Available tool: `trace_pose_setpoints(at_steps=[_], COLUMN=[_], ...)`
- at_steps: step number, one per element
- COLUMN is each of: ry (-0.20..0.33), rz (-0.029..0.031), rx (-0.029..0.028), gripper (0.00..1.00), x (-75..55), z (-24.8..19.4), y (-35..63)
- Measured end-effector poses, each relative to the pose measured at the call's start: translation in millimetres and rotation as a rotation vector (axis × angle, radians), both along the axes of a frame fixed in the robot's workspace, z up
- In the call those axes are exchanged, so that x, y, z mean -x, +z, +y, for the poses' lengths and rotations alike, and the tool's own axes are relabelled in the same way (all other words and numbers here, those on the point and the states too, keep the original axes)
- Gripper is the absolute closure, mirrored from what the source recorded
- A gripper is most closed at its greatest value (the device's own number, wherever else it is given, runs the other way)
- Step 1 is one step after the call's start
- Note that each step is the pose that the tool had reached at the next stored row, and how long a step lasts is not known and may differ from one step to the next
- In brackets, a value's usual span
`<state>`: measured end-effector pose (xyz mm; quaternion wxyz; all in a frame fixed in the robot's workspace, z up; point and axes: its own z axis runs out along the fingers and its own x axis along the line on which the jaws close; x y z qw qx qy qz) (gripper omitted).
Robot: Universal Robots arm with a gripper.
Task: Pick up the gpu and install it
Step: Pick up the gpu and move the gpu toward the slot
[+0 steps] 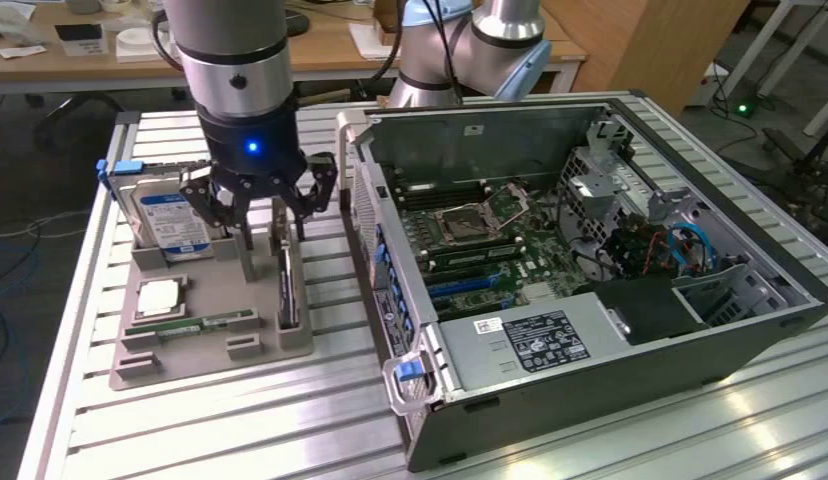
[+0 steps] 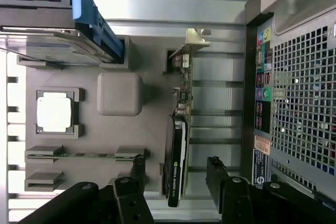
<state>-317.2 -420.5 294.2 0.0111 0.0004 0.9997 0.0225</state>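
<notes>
Fingers spread to either side, the gripper (image 1: pixel 271 232) hangs over the gpu (image 2: pixel 176 145), which stands on edge in the grey parts tray (image 1: pixel 201 355), on the side nearest the open computer case (image 1: pixel 734 345). The card appears ungrasped and not yet installed.

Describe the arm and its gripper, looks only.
The arm is a smooth silver-grey cylinder ending in a black wrist section with a small glowing blue light. The gripper is black, built of jointed linkage bars with bolted pivots.
</notes>
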Motion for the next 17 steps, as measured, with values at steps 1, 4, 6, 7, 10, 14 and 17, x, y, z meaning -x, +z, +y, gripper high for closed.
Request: trace_pose_setpoints(at_steps=[1,4,6,7,10,14,17], ry=[-0.003,-0.01,-0.011,-0.012,-0.017,-0.034,-0.045], rz=[-0.0001,-0.0001,0.0,-0.0001,0.0,-0.0002,-0.0004], rx=[-0.0001,-0.0001,0.0,-0.0001,0.0,-0.0001,-0.0001], gripper=[0.41,0.41,0.41,0.41,0.41,0.41,0.41], x=[-0.8,-2.9,-3.5,-3.6,-3.8,-3.8,-3.8], z=[0.0,-0.4,-0.7,-0.8,-1.2,-1.8,-2.4], y=[-1.8,-7.3,-10.9,-12.7,-18.1,-25.5,-30.9])
